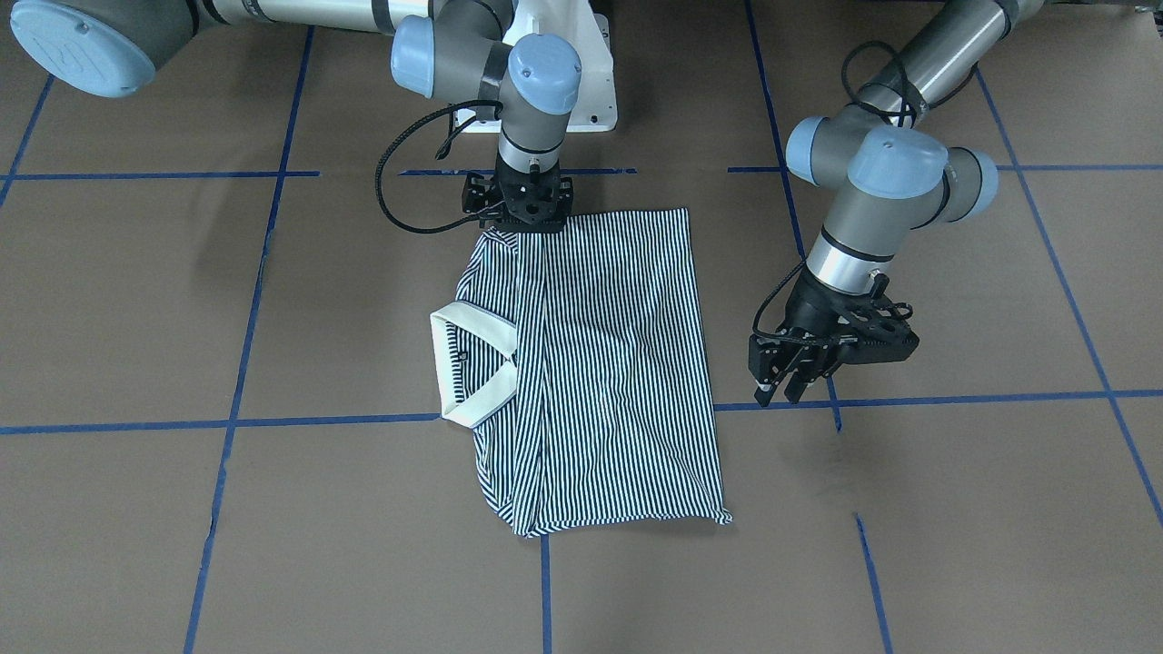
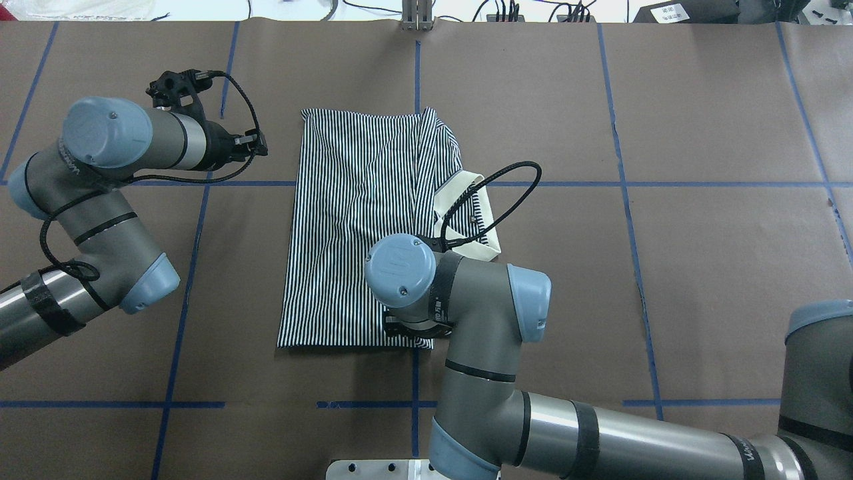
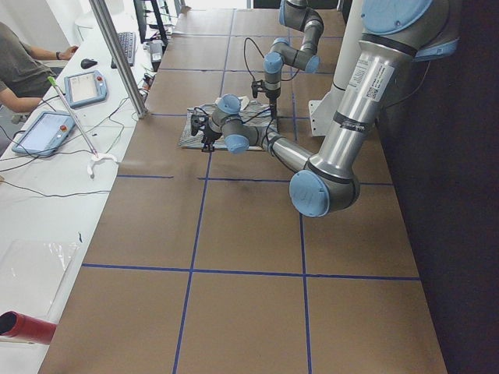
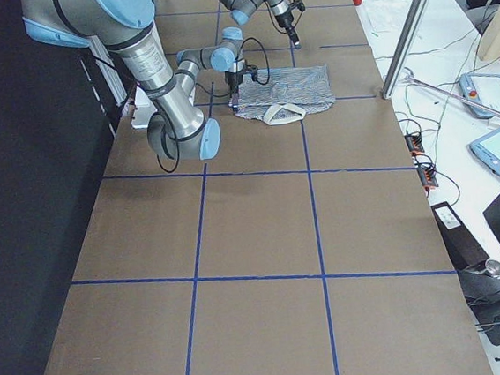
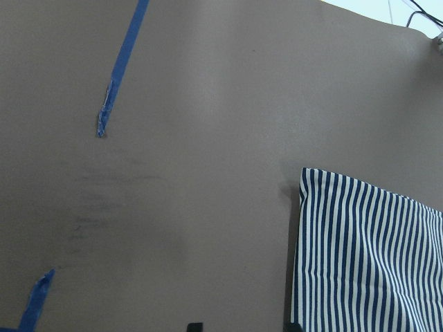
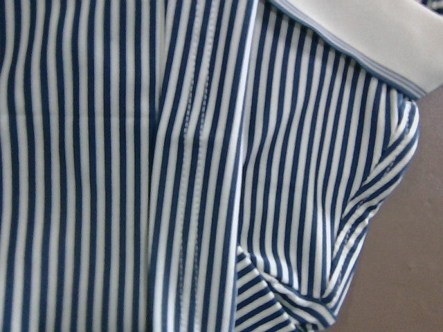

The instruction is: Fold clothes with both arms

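The striped polo shirt (image 1: pixel 609 363) lies flat on the brown table, cream collar (image 1: pixel 454 363) toward my right side, both sleeves folded in; it also shows in the overhead view (image 2: pixel 353 233). My right gripper (image 1: pixel 527 222) points straight down onto the shirt's edge nearest my base, by the shoulder. Its fingers are hidden, and its wrist view shows only close-up stripes (image 6: pixel 138 166), so I cannot tell if it is open or shut. My left gripper (image 1: pixel 783 389) hovers part open and empty above bare table just off the hem edge. The hem corner shows in the left wrist view (image 5: pixel 367 256).
The white pedestal (image 1: pixel 591 82) stands just behind the shirt. Blue tape lines (image 1: pixel 318 422) cross the brown paper. An operators' desk with tablets (image 3: pixel 78 86), a metal post (image 3: pixel 117 54) and a seated person (image 3: pixel 19 70) run along the table's far side.
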Tool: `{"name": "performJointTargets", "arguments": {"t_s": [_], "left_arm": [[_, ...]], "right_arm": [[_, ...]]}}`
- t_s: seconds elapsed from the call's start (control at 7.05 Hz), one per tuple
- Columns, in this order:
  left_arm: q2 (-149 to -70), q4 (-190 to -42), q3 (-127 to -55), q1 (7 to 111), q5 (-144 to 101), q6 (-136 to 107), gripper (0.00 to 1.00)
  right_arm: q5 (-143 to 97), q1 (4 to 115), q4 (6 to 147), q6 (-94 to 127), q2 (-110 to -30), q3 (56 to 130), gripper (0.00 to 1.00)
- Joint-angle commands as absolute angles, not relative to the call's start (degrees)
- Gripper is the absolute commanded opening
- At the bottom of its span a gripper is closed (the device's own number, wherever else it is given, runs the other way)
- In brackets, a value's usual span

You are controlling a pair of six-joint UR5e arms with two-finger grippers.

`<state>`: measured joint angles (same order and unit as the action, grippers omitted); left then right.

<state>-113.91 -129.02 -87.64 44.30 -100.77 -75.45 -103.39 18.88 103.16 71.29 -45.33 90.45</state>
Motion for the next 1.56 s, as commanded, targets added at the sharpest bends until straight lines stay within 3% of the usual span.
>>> {"name": "performJointTargets", "arguments": {"t_s": [0.0, 0.14, 0.57, 0.71, 0.99, 1.42], "left_arm": [[-113.9, -129.0, -87.8, 44.3, -101.3, -75.4, 0.50], [-113.9, -129.0, -87.8, 44.3, -101.3, -75.4, 0.50], [-113.9, -127.9, -89.2, 44.3, -101.4, -75.4, 0.50], [-113.9, -127.1, -89.7, 44.3, -101.4, -75.4, 0.50], [-113.9, -126.9, -89.9, 44.3, -101.4, -75.4, 0.50], [-113.9, -126.9, -89.9, 44.3, -101.4, -75.4, 0.50]], "right_arm": [[-104.1, 19.9, 103.7, 70.1, -54.5, 99.9, 1.00], [-104.9, 21.3, 107.5, 65.9, -59.9, 107.8, 1.00], [-104.5, 22.8, 109.0, 63.3, -59.0, 109.3, 1.00], [-104.5, 24.1, 107.9, 63.4, -56.5, 107.2, 1.00], [-104.5, 25.1, 103.1, 64.8, -46.1, 94.5, 1.00], [-104.4, 25.1, 99.0, 66.2, -39.5, 83.2, 1.00]]}}
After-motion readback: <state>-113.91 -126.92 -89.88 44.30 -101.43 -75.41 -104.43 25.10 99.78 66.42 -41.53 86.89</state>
